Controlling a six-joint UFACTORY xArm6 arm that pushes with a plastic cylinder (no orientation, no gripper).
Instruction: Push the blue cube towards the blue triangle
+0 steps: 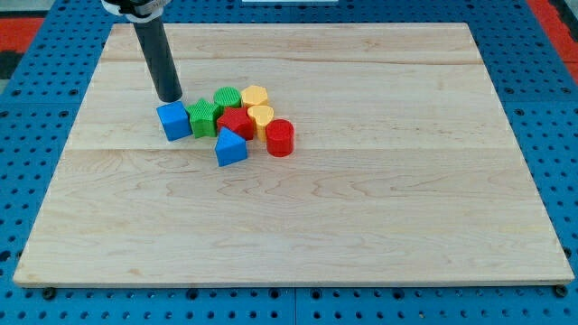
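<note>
The blue cube (173, 120) sits on the wooden board at the view's upper left, touching a green block (204, 118) on its right. The blue triangle (229, 147) lies a little below and right of the cube, apart from it. My tip (169, 97) stands just above the blue cube, at its top edge, close to or touching it. The dark rod rises from there to the view's top.
A cluster sits right of the cube: a second green block (228, 97), a red star-like block (237, 123), two yellow blocks (255, 96) (261, 116) and a red cylinder (280, 137). The wooden board (361, 217) lies on a blue pegboard.
</note>
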